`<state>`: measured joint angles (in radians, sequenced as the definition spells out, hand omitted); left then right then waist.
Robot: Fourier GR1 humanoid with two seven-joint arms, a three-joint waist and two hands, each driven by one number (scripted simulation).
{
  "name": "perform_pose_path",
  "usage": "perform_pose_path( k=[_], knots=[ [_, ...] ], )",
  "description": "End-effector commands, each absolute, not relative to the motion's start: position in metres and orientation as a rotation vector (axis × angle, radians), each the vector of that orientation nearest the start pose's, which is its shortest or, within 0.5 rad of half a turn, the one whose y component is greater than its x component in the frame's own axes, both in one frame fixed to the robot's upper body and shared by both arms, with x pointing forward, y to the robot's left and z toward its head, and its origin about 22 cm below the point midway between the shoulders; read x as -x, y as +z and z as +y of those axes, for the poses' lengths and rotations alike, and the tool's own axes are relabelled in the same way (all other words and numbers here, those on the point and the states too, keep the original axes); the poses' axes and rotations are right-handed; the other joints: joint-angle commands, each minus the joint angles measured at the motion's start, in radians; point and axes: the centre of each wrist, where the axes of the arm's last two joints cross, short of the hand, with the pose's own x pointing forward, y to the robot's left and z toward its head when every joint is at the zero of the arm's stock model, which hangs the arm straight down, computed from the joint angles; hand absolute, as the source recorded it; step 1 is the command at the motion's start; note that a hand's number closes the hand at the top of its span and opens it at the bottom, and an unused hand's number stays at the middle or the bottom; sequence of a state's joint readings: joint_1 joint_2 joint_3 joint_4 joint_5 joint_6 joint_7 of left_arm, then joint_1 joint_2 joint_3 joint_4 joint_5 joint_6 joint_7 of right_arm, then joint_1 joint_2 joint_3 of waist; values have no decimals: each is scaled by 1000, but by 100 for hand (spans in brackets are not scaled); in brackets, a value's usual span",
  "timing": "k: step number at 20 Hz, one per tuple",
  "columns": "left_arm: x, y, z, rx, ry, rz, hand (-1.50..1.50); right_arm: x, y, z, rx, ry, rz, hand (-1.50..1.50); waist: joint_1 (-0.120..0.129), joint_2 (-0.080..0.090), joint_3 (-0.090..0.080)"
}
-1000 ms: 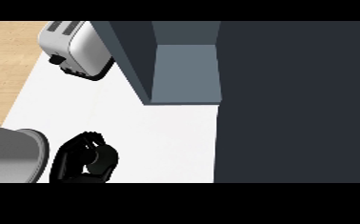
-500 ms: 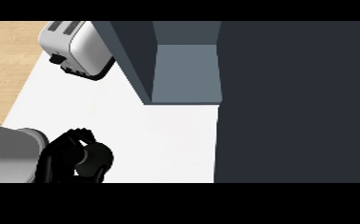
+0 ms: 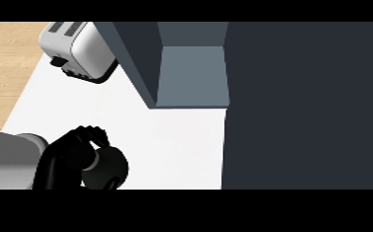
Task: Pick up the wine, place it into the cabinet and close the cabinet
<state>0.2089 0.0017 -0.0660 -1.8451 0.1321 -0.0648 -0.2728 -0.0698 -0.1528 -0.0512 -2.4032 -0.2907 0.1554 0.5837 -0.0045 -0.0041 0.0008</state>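
At the lower left, the left hand (image 3: 69,159) curls round a dark rounded thing (image 3: 108,167), likely the wine, over the white counter (image 3: 175,137). A toaster (image 3: 79,51) sits at the upper left beside the open cabinet (image 3: 191,75), whose grey shelf shows. The cabinet's dark door (image 3: 295,105) fills the right side.

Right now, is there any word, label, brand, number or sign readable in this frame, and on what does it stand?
None can be read.
Toaster: no marking shows on its shell or on its dark knob.
Cabinet: plain surfaces, no label.
Left hand: plain black, no lettering.
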Motion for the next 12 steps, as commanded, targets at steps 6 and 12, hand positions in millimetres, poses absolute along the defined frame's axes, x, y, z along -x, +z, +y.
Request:
perform_pose_path(
  k=[6, 12],
  knots=[
    [-208, 84, 165, 237, 32, -1893, 150, -142, 204, -231, -288, 289, -1929, -150, -5, 2, 0],
    [-207, 110, 127, 293, 37, -1899, 150, -137, 217, -234, -295, 293, -1906, -150, -7, 1, -1]
  ],
)
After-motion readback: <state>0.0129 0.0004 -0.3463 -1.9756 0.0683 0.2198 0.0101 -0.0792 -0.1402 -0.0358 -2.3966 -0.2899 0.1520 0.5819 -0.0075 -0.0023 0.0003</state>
